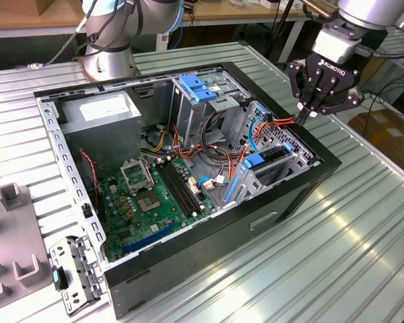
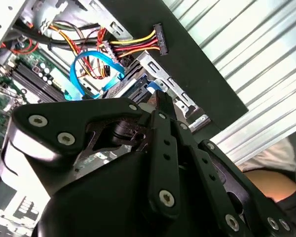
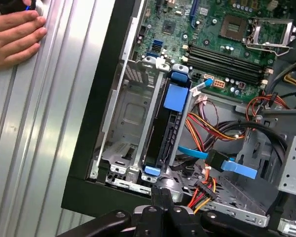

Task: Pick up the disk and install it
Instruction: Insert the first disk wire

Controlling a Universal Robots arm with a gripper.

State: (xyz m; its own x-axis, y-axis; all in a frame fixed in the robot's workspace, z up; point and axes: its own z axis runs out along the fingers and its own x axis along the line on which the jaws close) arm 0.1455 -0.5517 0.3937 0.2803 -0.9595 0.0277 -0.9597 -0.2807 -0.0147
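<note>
The ribbed metal desk (image 1: 363, 222) carries an open computer case (image 1: 283, 202) that takes up the middle of the exterior view. The case's drive cage (image 3: 128, 118) sits at the corner toward the exterior view's right. In the first wrist view the disk (image 3: 163, 133) stands edge-up in that cage, between its blue rails; whether it is fully home cannot be told.

The gripper (image 1: 301, 120) hangs just above the case wall at the upper right of the exterior view, fingers pinched together on nothing.

The main risk, as I judge it, is snagging. A loose power connector (image 3: 205, 190) and a looping blue data cable (image 2: 89, 64) lie just beside the fingertips (image 2: 160, 98), and a descent could catch or pin them. A slight offset could strike the case wall. A person's hand (image 3: 12, 37) rests on the desk near the case and could be hit by a sideways swing.
</note>
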